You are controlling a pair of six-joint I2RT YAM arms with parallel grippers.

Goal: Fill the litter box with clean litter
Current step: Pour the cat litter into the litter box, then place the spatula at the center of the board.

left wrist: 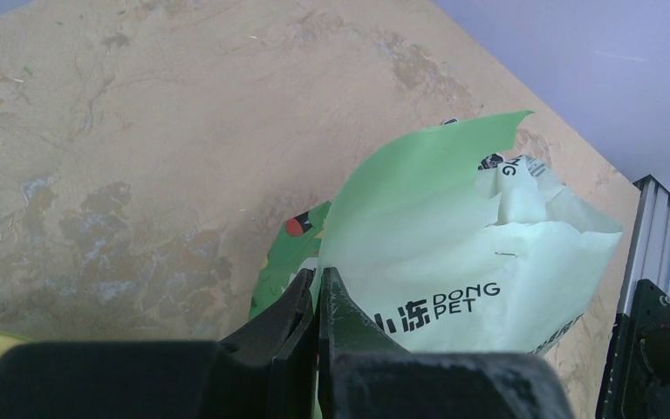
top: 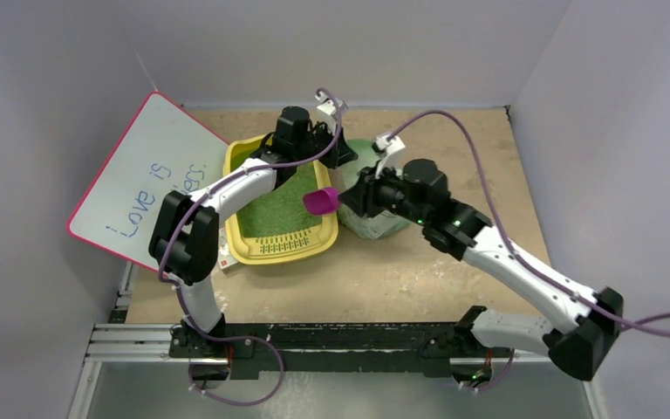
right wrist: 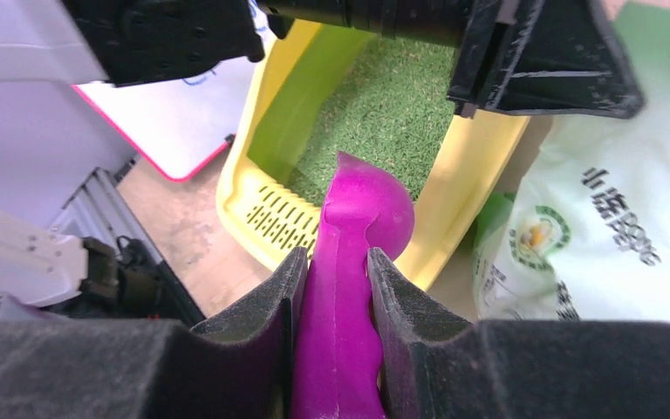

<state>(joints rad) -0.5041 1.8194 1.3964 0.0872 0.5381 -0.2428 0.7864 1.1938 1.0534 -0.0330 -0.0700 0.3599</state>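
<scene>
Tan, stained surface (top: 401, 271) enclosed by pale walls, seen from above with both arm bases at its near edge. A white board (top: 140, 183) with a pink edge and blue handwriting leans at the far left.

The litter box (top: 237, 157), a yellow tray with rounded corners, sits on the surface left of centre, just beside the white board, with its slotted grate strip at the near end. A pale green printed bag (top: 371, 229) stands just to the right of the litter box.

The left arm reaches over the far end of the litter box toward the bag. In its wrist view, the left end effector (left wrist: 317, 284) is closed narrow, its fingers (left wrist: 292, 305) pinching the bag's upper edge, and the bag's open mouth rises above them.

The right arm reaches in from the right. The right end effector (right wrist: 338, 257) is partly closed around the handle of a purple scoop (right wrist: 349, 262). The scoop's bowl lies over the right-hand rim of the litter box, between the tray and the bag. Whether the bowl carries anything cannot be told.

The clean litter (top: 283, 209), fine green granules, covers the floor of the litter box from the far end up to the grate strip.
</scene>
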